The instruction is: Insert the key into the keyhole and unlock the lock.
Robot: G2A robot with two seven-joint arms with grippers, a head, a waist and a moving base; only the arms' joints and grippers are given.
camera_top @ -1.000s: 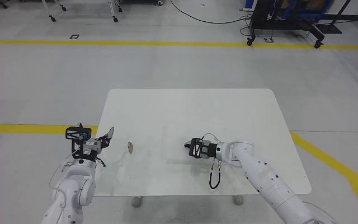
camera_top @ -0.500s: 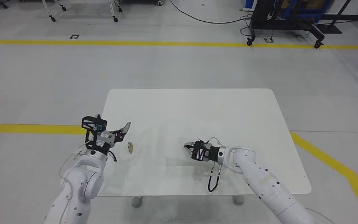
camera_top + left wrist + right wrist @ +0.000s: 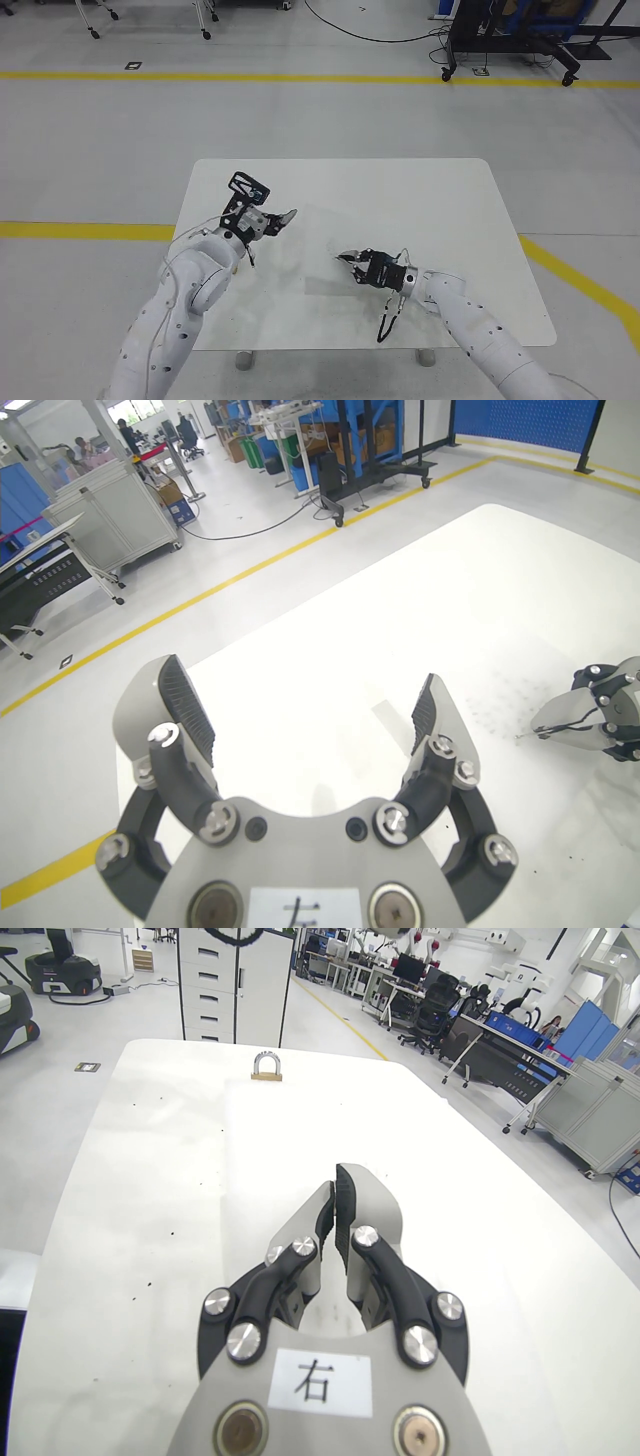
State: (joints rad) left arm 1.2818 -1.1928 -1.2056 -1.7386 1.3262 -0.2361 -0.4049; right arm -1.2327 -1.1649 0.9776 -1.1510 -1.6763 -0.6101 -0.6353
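Observation:
A small brass padlock with a silver shackle rests on the white table, well ahead of my right gripper. That gripper is shut, and it sits low over the table's middle. From the left wrist view a thin metal tip, the key, pokes out of its closed fingertips. My left gripper is open with nothing between its ribbed pads. It hovers over the left part of the table, pointing toward the table's far right. In the top view the left arm covers the padlock's spot.
A black cable loop hangs from the right wrist near the table's front edge. The far and right parts of the table are bare. Yellow floor lines run beside the table.
My left arm has swung from beside the table's left edge up over the table, now covering the padlock in the top view. The right gripper has shifted slightly to the right, still shut.

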